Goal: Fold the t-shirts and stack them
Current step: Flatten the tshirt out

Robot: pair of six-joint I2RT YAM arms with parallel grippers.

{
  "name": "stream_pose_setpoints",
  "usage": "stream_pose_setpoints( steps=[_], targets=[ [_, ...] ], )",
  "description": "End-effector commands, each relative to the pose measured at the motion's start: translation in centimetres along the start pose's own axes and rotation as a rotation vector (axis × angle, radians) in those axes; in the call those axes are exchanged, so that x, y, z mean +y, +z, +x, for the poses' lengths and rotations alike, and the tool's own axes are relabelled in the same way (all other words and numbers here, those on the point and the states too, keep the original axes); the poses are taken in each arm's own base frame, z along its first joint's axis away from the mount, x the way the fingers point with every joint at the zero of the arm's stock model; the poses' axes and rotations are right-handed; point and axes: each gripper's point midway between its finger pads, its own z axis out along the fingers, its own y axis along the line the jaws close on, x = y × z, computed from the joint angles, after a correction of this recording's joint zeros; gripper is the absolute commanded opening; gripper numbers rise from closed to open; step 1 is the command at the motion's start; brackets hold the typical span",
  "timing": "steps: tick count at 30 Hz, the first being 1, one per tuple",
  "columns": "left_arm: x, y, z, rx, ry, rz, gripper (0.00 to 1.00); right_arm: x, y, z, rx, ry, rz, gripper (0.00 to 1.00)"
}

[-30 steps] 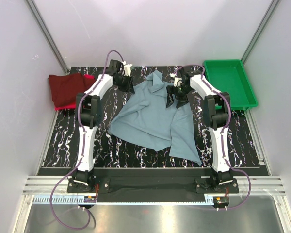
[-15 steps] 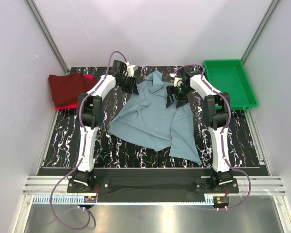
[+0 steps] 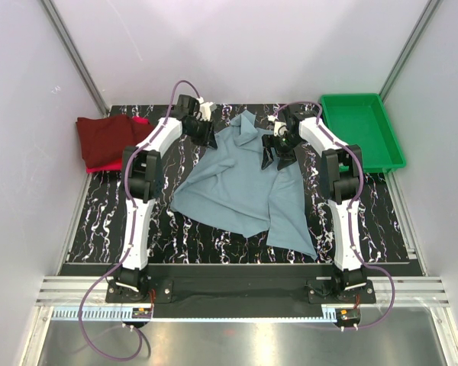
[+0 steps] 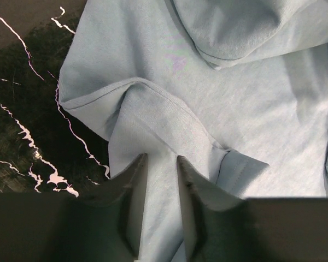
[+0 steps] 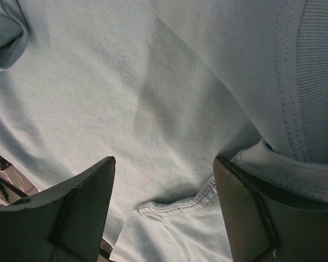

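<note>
While the left pincer (image 4: pixel 160 159) is barely parted, right pincer (image 5: pixel 163 161) gapes; both over blue t-shirt (image 3: pixel 237 183).

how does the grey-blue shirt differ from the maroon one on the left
The grey-blue shirt lies spread open and rumpled mid-table; the maroon shirt sits folded at the far left edge. The grey-blue shirt covers much more of the table than the maroon shirt. The maroon shirt rests on a bright red shirt; the grey-blue shirt lies straight on the table. Both are plain cloth with no print showing.
</note>
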Motion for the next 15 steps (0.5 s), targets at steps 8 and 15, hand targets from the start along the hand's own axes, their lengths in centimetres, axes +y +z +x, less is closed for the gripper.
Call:
stream_pose_setpoints(
  steps=[8,15],
  targets=[
    [-1.0,0.2,-0.3,-0.011,0.049,0.045,0.16,0.7,-1.5,-1.1,-0.051,-0.028,-0.003,0.8],
    [1.2,-0.6,-3.5,-0.094,0.081,-0.117,0.5,0.7,-1.6,-1.0,-0.048,-0.032,-0.002,0.8]
  ],
)
